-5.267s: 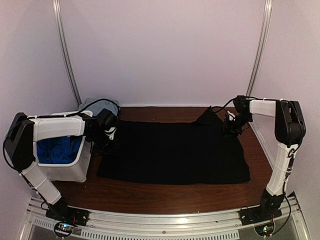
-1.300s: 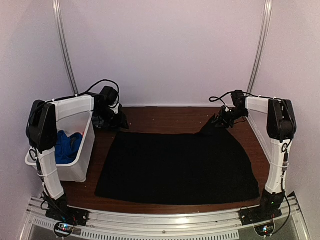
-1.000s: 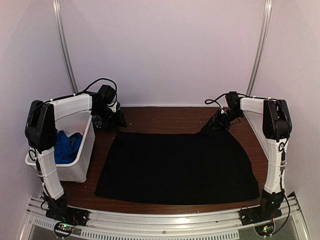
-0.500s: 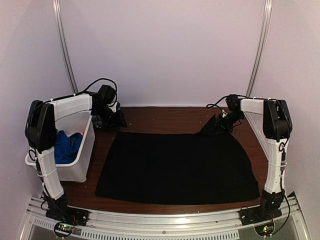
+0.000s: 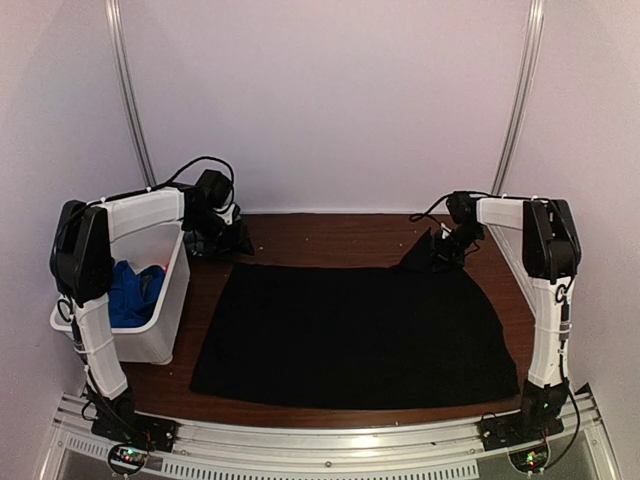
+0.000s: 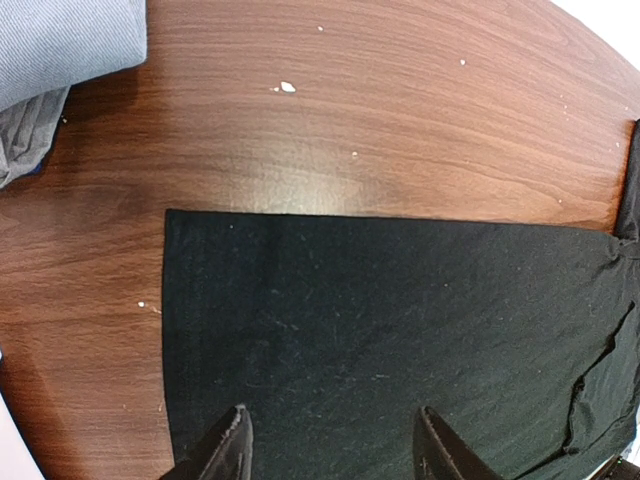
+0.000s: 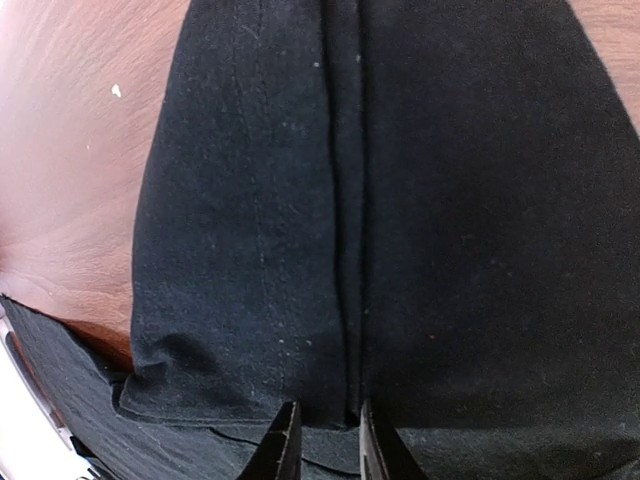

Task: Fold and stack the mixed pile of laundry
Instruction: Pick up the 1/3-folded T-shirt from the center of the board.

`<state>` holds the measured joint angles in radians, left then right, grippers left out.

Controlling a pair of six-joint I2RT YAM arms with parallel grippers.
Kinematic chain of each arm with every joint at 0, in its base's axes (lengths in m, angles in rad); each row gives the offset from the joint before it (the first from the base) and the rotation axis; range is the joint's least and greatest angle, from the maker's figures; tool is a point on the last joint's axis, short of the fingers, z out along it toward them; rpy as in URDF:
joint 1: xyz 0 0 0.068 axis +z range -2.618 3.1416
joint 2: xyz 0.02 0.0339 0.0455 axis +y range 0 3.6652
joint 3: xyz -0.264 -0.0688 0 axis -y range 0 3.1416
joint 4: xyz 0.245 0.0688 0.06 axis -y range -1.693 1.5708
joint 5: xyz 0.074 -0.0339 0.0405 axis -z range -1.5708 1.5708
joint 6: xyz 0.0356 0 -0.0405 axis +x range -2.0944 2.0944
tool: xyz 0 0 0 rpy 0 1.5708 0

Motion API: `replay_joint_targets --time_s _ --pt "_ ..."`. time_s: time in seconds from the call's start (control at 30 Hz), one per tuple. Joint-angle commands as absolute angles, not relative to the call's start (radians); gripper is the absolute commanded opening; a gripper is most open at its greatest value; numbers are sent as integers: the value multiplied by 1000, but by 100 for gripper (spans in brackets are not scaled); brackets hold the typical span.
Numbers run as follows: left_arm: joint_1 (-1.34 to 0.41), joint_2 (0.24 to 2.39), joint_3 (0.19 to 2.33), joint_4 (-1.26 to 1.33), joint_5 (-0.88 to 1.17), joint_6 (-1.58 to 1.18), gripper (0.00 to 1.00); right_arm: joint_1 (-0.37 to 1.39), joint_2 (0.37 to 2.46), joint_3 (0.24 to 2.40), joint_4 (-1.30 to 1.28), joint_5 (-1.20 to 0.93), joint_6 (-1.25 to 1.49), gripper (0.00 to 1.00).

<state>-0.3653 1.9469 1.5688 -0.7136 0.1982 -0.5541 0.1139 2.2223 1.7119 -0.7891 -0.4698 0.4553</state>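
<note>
A large black cloth [image 5: 350,325] lies spread flat over the brown table. Its far right corner stands up in a peak [image 5: 418,250]. My right gripper [image 5: 441,250] is at that peak. In the right wrist view its jaws [image 7: 325,442] stand narrowly apart over a raised fold of the black cloth [image 7: 340,250]. My left gripper [image 5: 230,242] hovers over the cloth's far left corner [image 6: 168,215], open, with nothing between its fingers [image 6: 232,450]. Bright royal-blue fabric [image 5: 135,288] lies in the bin. A pale grey-blue piece [image 6: 60,40] rests on the table beyond the corner.
A white plastic bin [image 5: 152,338] stands at the table's left edge, beside the left arm. Bare brown wood [image 5: 330,232] runs between the two grippers along the back wall. The cloth's near edge stops short of the front rail [image 5: 330,440].
The right gripper has shifted slightly at the raised corner and its jaws have narrowed over the fold. The left arm and the spread cloth have stayed still.
</note>
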Motion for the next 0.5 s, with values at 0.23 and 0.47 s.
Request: replay_joint_targets --time_s 0.23,0.47 --pt "-359 1950 1571 -712 197 -538 56 129 2246 1794 -783 -487 472 0" --pt "-349 1962 1580 -709 202 -538 56 142 2207 1830 -549 -677 575 0"
